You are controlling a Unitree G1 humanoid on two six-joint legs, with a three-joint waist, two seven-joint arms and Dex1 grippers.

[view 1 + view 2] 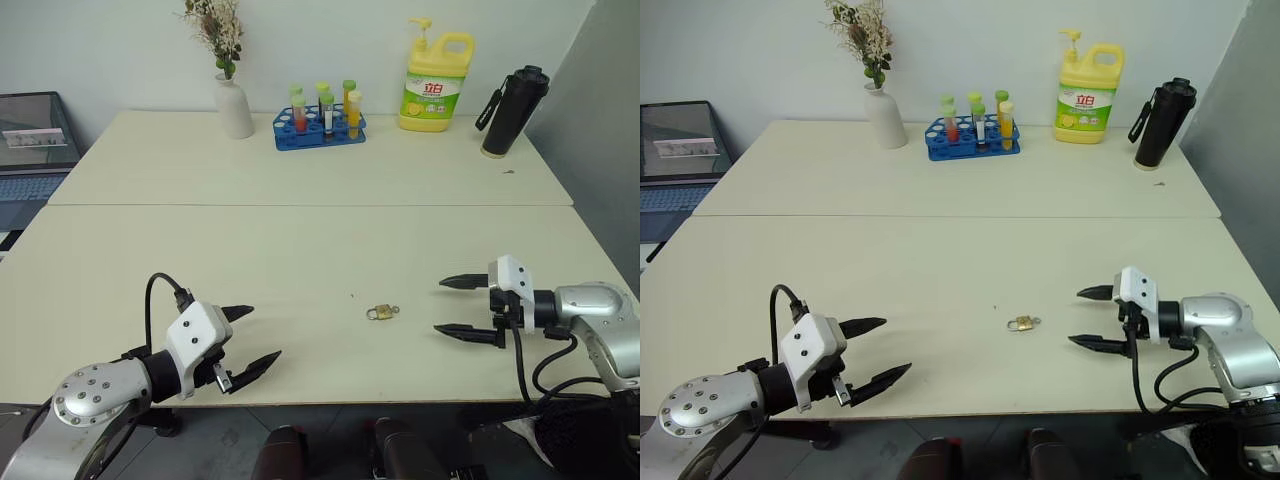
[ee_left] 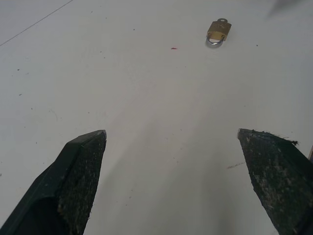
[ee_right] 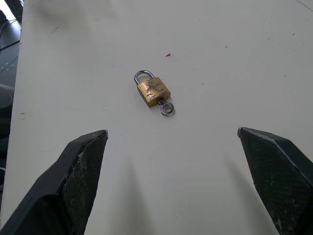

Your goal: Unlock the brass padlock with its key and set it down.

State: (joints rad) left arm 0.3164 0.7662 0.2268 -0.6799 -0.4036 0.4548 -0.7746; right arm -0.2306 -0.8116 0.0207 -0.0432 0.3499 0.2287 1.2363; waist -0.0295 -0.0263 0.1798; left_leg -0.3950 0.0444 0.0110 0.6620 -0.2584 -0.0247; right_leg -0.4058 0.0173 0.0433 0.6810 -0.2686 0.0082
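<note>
Left wrist view: left gripper (image 1: 250,346) gapes wide with nothing in it. Tiny golden-brass padlock (image 3: 153,91) lies flat mid-table (image 1: 300,250), small silver key (image 3: 165,106) stuck in it. Likely hard, light, slippery; pinch its flat sides. Right gripper (image 1: 453,305) also gapes wide, nothing inside.

Pale wall (image 1: 330,40), cream table (image 1: 300,250), laptop (image 1: 30,170)

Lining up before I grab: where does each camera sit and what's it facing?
Head stereo pair: looks down over the table; left gripper and right gripper both open, brass padlock between them.
Left wrist: along its fingers toward the padlock.
Right wrist: along its fingers at the padlock, key inserted.
Every view shares the padlock.
</note>
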